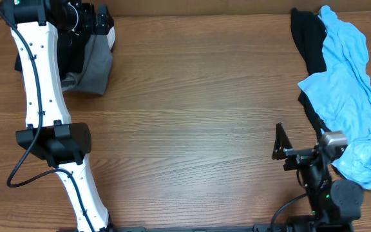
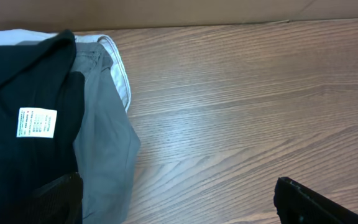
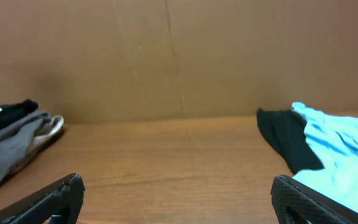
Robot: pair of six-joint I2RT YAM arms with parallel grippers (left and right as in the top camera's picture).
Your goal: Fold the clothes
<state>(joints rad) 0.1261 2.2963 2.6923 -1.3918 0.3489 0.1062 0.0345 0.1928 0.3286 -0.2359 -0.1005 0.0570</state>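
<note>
From above, we see the left arm (image 1: 40,84) rise from its base at the near left edge, bend at a dark elbow and reach to the far left corner; the left tool (image 1: 95,26) hangs there over a gray garment (image 1: 95,61) lying on the wooden surface (image 1: 192,109); from this view we cannot tell how wide it stands. The right arm (image 1: 330,187) is folded low at the near right edge, with the right tool (image 1: 279,143) pointing to the far side over bare wood; a light blue garment (image 1: 346,84) lies crumpled along the right side, over a black cloth (image 1: 306,42); a small red mark near its right edge is too small for us to read.

In the left wrist view, the left tool's fingers (image 2: 58,199) sit well apart at the bottom corners with nothing between them; one is over a black folded garment (image 2: 23,81), which lies on the gray garment; a white garment (image 2: 120,74) peeks out beyond; a white label (image 2: 36,122) on the black one carries print we cannot read.

In the right wrist view, the right tool is spread wide and empty, well above the surface; the folded pile lies far left, the light blue garment and black cloth right, and a brown wall (image 3: 179,56) stands behind.
</note>
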